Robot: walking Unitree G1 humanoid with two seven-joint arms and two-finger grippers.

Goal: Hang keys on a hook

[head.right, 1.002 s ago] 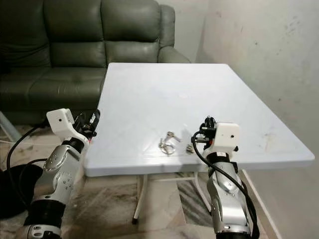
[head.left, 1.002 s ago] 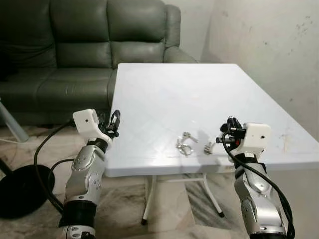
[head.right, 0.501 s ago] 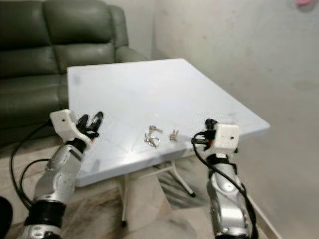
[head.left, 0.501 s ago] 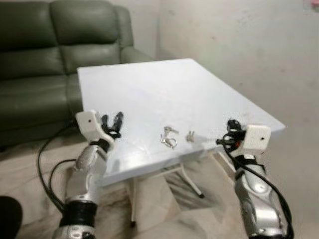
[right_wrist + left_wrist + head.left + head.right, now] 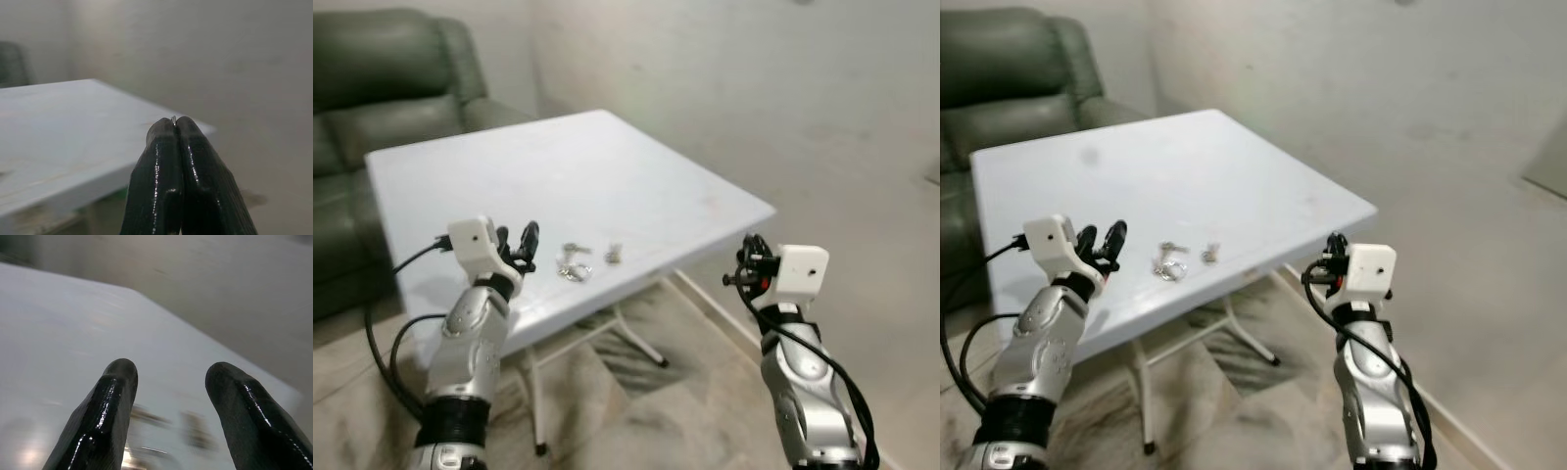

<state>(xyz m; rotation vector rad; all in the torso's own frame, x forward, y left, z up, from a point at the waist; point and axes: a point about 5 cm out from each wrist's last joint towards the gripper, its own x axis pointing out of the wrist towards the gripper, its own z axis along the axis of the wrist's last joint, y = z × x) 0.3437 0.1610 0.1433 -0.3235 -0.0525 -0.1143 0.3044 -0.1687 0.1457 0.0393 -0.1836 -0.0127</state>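
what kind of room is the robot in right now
Probably a living room in a home: a dark green sofa stands behind a white folding table with keys on it, beside a plain wall and a marbled tile floor.

Keys [image 5: 574, 264] are being seen lying flat near the white table's [image 5: 636, 186] front edge. A smaller silver piece [image 5: 613, 255] is lying just beside them.

Both silver arms are raised with forearms reaching forward. The left gripper [image 5: 516, 241] points forward, its two black fingers [image 5: 105, 401] parted with a clear gap. The right gripper [image 5: 745, 262] has its fingers [image 5: 168, 161] pressed flat together.
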